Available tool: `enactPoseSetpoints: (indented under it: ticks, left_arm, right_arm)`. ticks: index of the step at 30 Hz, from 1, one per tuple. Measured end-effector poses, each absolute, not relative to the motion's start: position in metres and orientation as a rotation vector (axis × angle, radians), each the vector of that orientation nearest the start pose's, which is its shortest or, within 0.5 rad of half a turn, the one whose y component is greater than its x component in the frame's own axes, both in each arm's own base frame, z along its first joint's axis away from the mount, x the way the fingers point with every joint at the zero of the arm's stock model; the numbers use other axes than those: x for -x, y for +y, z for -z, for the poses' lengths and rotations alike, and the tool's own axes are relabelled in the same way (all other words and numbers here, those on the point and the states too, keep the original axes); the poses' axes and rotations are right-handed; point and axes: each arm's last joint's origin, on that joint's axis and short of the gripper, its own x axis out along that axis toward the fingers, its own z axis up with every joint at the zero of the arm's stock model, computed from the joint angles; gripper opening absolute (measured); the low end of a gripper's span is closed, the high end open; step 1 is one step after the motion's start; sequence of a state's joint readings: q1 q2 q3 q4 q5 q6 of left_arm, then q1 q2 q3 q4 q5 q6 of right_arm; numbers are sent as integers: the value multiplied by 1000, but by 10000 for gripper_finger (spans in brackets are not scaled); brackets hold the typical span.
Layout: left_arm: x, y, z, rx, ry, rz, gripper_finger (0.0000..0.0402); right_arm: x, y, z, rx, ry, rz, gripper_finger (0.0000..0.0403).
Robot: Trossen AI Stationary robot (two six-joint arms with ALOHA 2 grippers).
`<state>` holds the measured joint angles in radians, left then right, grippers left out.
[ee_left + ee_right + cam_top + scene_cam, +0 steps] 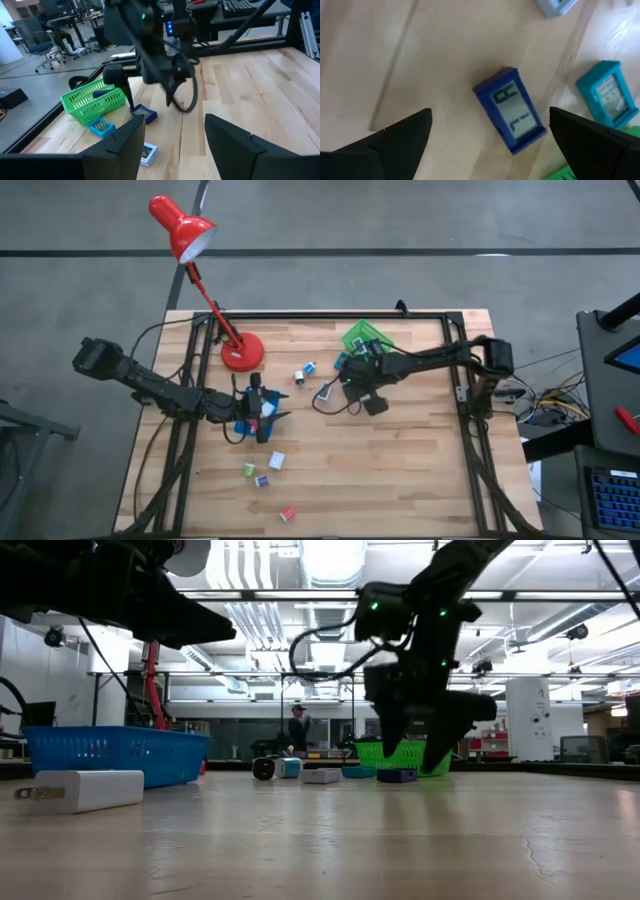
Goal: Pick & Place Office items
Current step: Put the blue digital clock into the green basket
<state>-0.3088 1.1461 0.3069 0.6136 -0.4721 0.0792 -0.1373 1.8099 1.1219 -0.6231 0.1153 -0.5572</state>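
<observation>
Green basket holds one dark piece; right hand hovers spread.

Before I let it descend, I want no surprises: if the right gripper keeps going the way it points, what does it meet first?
Most likely the dark blue flat piece, lying on the wooden table between the open right gripper's fingers; the teal piece lies off to one side.

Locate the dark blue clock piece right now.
The dark blue clock piece lies flat on the table below the open right end effector, beside the teal piece near the green basket.
</observation>
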Motion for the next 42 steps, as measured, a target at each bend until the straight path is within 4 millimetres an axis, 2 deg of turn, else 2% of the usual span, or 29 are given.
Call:
enactPoseSetpoints:
  ticks: [5, 16, 35, 42]
  left_arm:
    - [-205, -51, -181, -165, 217, -154, 209]
    - [-204, -51, -180, -164, 224, -154, 209]
    - [-204, -51, -180, -164, 223, -154, 209]
    - [-204, -51, -180, -160, 222, -155, 209]
  right_arm:
    - [-340, -56, -151, 471, 1373, -180, 393]
    - [-337, -67, -145, 466, 1388, -196, 393]
    - [-337, -68, -144, 524, 1372, -280, 393]
    - [-335, -74, -143, 445, 1358, -304, 393]
